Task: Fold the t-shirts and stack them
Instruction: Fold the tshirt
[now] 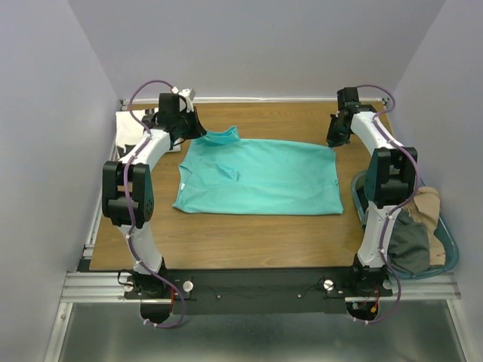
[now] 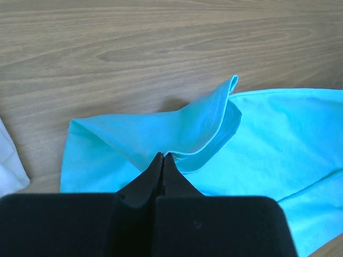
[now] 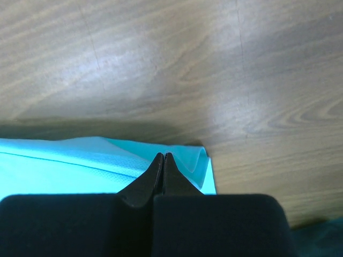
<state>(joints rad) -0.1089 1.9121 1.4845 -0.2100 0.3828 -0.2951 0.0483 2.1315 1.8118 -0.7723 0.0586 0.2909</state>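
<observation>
teal basket (image 1: 453, 255), clothes (image 1: 411, 245) inside, beside wooden table (image 1: 249, 235)

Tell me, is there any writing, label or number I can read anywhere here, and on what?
None can be read.
The turquoise t-shirt shows only plain cloth.
The white t-shirt is too small in view for any print to be read.

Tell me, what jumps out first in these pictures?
A bright turquoise cloth t-shirt lies spread across the middle of the brown wooden table. The black left gripper and right gripper each pinch its far edge, jaws shut. A teal basket of rumpled clothes sits at the right edge.
</observation>
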